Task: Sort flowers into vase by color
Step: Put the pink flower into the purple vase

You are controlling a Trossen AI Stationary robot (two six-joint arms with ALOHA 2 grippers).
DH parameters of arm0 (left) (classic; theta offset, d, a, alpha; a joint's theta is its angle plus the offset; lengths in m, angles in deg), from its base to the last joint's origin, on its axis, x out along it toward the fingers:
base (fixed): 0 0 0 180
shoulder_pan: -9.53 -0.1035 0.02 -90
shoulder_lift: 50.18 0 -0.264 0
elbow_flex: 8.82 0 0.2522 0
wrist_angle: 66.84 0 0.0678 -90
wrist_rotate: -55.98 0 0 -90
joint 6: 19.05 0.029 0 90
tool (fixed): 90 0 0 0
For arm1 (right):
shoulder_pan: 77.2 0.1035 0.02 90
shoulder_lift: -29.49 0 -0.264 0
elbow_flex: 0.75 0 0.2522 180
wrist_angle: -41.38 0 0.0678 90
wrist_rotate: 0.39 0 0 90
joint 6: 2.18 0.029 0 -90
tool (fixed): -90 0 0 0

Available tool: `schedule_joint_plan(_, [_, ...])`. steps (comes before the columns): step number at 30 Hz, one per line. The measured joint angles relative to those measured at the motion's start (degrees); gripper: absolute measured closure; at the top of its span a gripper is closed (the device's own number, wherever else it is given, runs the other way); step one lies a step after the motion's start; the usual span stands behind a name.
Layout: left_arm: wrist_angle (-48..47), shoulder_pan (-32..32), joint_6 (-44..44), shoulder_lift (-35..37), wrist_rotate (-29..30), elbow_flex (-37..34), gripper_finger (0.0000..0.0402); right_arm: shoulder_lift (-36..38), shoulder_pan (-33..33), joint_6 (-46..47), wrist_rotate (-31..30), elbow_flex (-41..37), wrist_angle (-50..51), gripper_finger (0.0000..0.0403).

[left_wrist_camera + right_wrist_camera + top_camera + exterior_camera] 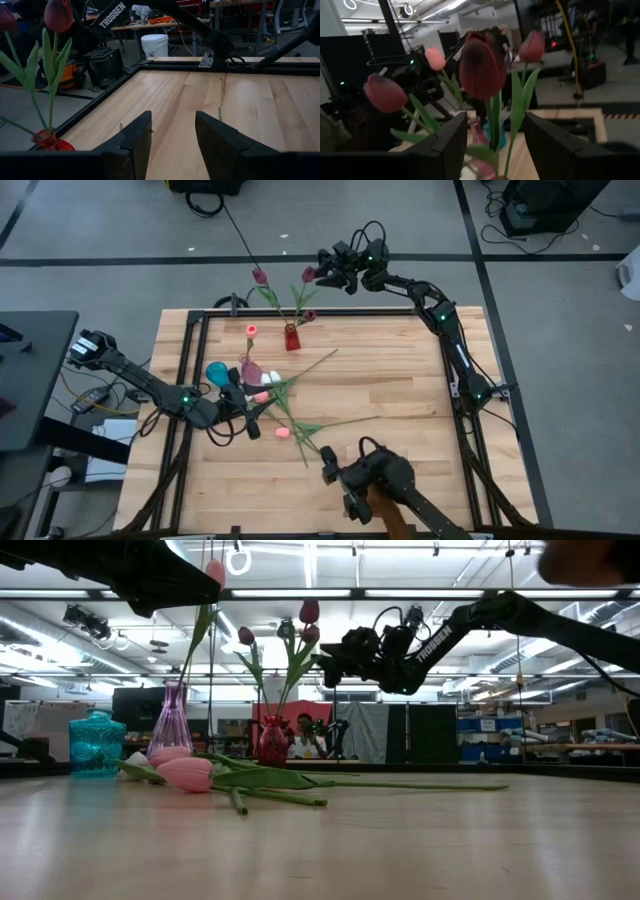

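With fingers apart, the right hand [323, 272] is hovering at the maroon tulips [481, 65] in the red vase [291, 338] and should be backing straight off without snagging leaves, while the left hand [172, 132], also apart, is waiting high over the counter [400, 400].

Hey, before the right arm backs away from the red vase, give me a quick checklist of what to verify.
1. Right gripper fingers apart, not pinching the maroon tulip stem between them: ok.
2. Red vase upright: ok.
3. Only maroon heads in the red vase: ok.
4. Left gripper by the pink vase, fingers open and empty: ok.
5. Pink tulips cleared off the table: not ok, some lie flat.
6. Retreat path clear of neighbouring heads: cannot tell.
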Motion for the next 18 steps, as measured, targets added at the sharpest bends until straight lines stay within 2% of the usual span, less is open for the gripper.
schedule_joint_plan(11, [-0.9, 0.0, -1.5, 0.0, -0.2, 0.0, 0.0243, 0.0, -1.7, 1.2, 0.9, -2.9, 1.9, 0.0200])
schedule_joint_plan(14, [-0.9, 0.0, -1.5, 0.0, -0.2, 0.0, 0.0243, 0.0, -1.7, 1.8, -1.8, -1.8, -0.3, 0.0200])
schedule_joint_plan(18, [-0.9, 0.0, -1.5, 0.0, -0.2, 0.0, 0.0243, 0.0, -2.7, 6.9, -7.7, 1.5, -7.9, 0.0200])
